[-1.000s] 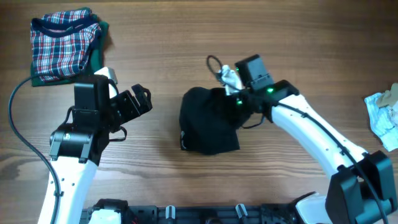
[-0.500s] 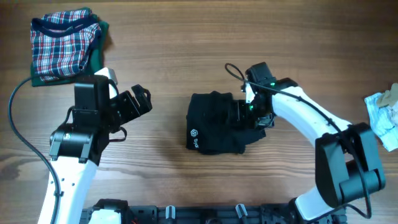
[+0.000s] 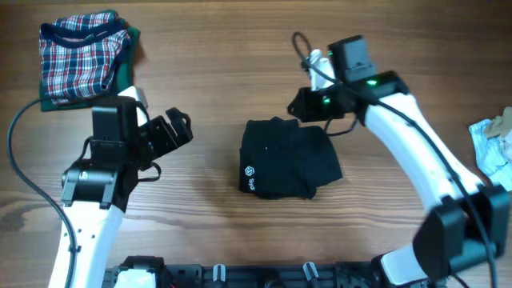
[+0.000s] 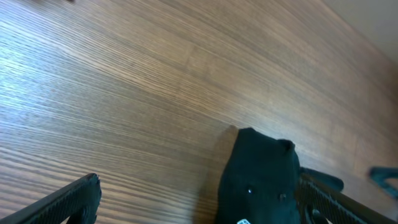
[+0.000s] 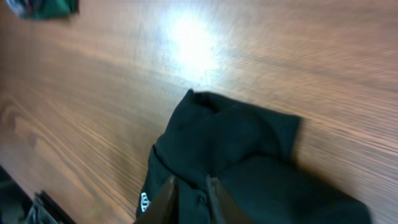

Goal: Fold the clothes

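One shirt [image 3: 290, 160] lies folded into a bundle in the overhead view, its long axis running from the logo end toward the right arm. The right pincer [image 3: 306, 102] hovers just past the shirt's far edge. The left pincer [image 3: 181, 128] waits well off the logo end, so the right arm is the nearer. One plaid garment [image 3: 82, 56] sits far beyond the logo end and one pale cloth [image 3: 491, 150] far off the opposite end. From the left wrist, the left pincer [image 4: 198, 190] is spread wide and empty, with the shirt [image 4: 258, 180] ahead near one finger. From the right wrist, the right pincer [image 5: 189, 196] is nearly pressed together, pinching nothing, with the shirt [image 5: 230, 152] below it.
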{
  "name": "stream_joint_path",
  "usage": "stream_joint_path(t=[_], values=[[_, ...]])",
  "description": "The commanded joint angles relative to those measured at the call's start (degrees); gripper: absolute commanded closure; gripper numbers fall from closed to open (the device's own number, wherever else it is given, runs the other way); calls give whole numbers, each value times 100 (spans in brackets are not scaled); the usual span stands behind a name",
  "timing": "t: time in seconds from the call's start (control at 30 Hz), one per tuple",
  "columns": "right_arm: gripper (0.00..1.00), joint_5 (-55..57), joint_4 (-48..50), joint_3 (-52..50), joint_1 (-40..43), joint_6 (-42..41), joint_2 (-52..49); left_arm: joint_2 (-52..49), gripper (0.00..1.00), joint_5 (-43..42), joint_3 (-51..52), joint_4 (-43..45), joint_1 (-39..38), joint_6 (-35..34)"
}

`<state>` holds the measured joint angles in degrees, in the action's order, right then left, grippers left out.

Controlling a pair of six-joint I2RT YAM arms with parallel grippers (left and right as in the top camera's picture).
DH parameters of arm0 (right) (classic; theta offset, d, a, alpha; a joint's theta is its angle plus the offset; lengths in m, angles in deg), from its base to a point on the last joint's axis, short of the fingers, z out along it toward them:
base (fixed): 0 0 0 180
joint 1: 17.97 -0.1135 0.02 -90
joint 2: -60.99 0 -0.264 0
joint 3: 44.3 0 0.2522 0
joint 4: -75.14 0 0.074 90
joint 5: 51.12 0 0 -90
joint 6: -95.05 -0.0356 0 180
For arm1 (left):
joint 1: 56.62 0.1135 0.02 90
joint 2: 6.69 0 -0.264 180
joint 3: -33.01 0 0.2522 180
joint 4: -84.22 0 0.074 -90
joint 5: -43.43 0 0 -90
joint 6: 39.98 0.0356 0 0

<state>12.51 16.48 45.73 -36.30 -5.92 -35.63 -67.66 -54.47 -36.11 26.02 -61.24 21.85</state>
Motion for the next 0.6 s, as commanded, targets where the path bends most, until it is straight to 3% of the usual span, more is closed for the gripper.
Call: stream_joint_path(t=[0.0,0.13,0.3,0.47,0.5,0.57], values=[[95,-170,-79,-72,-175,151,-586,-17,0,50,-7,2,144,72],[96,507,-605,-275,-173,-326,-1226,-17,0,50,-7,-20,153,74],[96,802,385,-1351,9,-693,-1270,-57,0,11,-7,-24,153,72],[96,686,772,-1228,415,-605,-1246,-264,0,-614,-7,-149,146,74],[94,356,671,-1060,535,-339,-1185,-321,0,-800,-7,-184,146,98],[72,2,76,-492,684,61,-859,-474,0,-1453,-7,-293,146,299]])
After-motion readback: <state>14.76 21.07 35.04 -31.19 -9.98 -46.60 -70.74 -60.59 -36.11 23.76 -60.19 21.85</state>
